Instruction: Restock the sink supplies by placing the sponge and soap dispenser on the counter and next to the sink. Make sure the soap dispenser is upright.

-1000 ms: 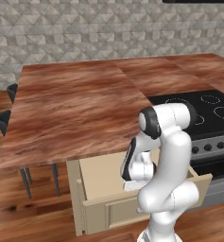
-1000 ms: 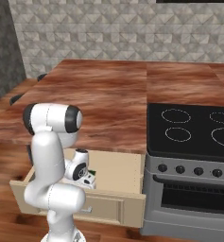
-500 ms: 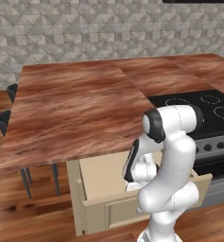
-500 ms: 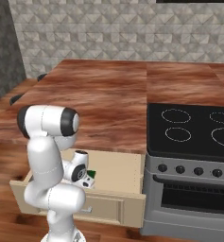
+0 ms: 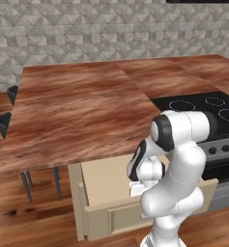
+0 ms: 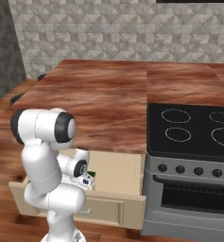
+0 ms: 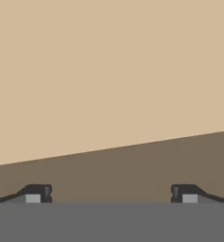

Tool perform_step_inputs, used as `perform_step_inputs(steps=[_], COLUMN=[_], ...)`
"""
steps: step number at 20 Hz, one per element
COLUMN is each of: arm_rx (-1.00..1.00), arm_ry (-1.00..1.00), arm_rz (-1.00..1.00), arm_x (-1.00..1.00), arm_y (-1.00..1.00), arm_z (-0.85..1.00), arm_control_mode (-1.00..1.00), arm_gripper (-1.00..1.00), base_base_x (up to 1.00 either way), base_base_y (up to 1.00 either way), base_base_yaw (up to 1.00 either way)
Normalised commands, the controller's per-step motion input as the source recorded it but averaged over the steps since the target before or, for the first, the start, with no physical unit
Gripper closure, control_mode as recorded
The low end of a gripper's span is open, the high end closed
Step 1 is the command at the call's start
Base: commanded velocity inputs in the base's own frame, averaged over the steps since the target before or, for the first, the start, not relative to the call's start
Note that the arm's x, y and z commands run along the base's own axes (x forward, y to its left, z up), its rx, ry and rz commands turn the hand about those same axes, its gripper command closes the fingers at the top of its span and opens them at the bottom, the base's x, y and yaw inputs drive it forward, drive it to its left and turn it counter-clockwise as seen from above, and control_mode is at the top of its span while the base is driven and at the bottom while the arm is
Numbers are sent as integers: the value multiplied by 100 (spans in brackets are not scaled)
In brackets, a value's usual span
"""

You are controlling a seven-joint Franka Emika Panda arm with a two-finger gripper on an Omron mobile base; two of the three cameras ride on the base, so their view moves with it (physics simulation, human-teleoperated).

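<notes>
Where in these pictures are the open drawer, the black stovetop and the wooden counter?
drawer point(image 6: 118, 172), right base view, bare floor inside it.
stovetop point(image 6: 198, 142), right base view, black glass between the rings.
counter point(image 5: 77, 111), left base view, middle of the wood slab.

This is a home kitchen, rendered rather than filmed. A black glass stovetop point(image 6: 193, 130) with ring burners marks it, set over a grey oven front point(image 6: 191, 198) with a row of knobs. Beside the stovetop runs a reddish-brown wood-grain counter point(image 5: 77, 111) on beige cabinets, with one beige drawer point(image 5: 106, 193) pulled open below its edge. Behind the stovetop and counter rises a grey tiled backsplash point(image 5: 87, 34). The floor point(image 5: 34, 222) around the cabinets is wood plank, and dark stools point(image 5: 5, 125) stand at the counter's far side from the stovetop.
</notes>
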Motion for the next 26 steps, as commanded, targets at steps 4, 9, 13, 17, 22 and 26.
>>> perform_step_inputs(steps=[4,9,13,17,22,26], arm_rx=[0,0,0,0,-1,-2], arm_ry=[0,-5,-13,-23,-25,-18], arm_rz=[0,0,0,0,0,0], arm_x=[23,65,64,43,21,7], arm_y=[0,0,0,0,0,0], arm_z=[8,0,0,0,-3,0], arm_control_mode=[-100,-100,-100,-100,-100,-100], arm_gripper=[-100,-100,-100,-100,-100,-100], base_base_x=[0,0,0,0,0,0], base_base_y=[0,0,0,0,0,0], base_base_yaw=[0,0,0,0,0,0])
